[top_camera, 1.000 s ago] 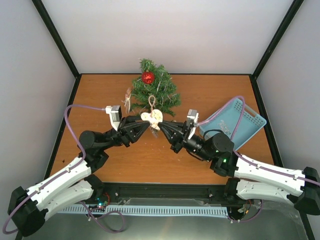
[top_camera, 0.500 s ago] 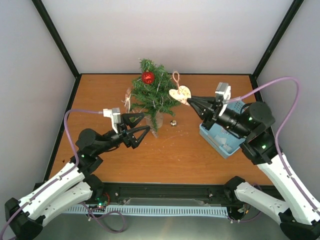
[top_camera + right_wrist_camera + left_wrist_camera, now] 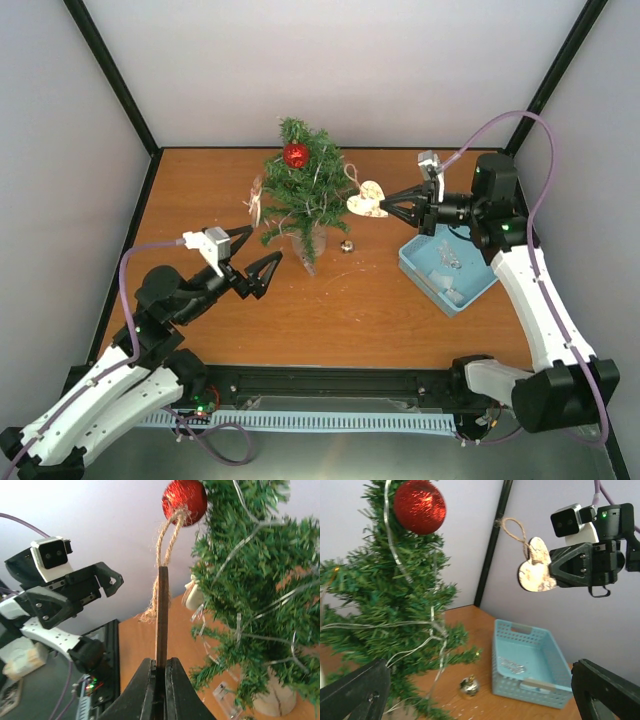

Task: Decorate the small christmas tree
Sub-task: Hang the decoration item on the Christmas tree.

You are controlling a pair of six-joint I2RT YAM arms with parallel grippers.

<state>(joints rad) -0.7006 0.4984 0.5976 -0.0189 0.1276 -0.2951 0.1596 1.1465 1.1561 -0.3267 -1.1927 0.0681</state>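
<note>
Clamping shut with the right gripper (image 3: 392,208) on the edge of a wooden heart ornament (image 3: 367,200) and holding it in the air just right of the small christmas tree (image 3: 305,190), with the twine loop (image 3: 352,172) sticking out on the tree side. Hard telling from above whether touching the needles or not. Showing only as a thin edge-on strip in the right wrist view, hiding its face.

Spreading the left gripper (image 3: 265,243) wide, gripping nothing, hovering near and left of the tree. Poking just two dark fingertips into the bottom corners of the left wrist view.

Standing upright at the far middle of the table (image 3: 350,320), carrying a red bauble (image 3: 296,155) near the top and silver strands. Hiding most of the pale base under branches.

Hanging at the tree's left side, something pale (image 3: 255,200), too blurred for naming. Lying just right of the trunk, a small gold ornament (image 3: 346,246). Sitting at the right, a blue basket (image 3: 420,270), partly covered by the right arm and holding something silvery and unclear.
</note>
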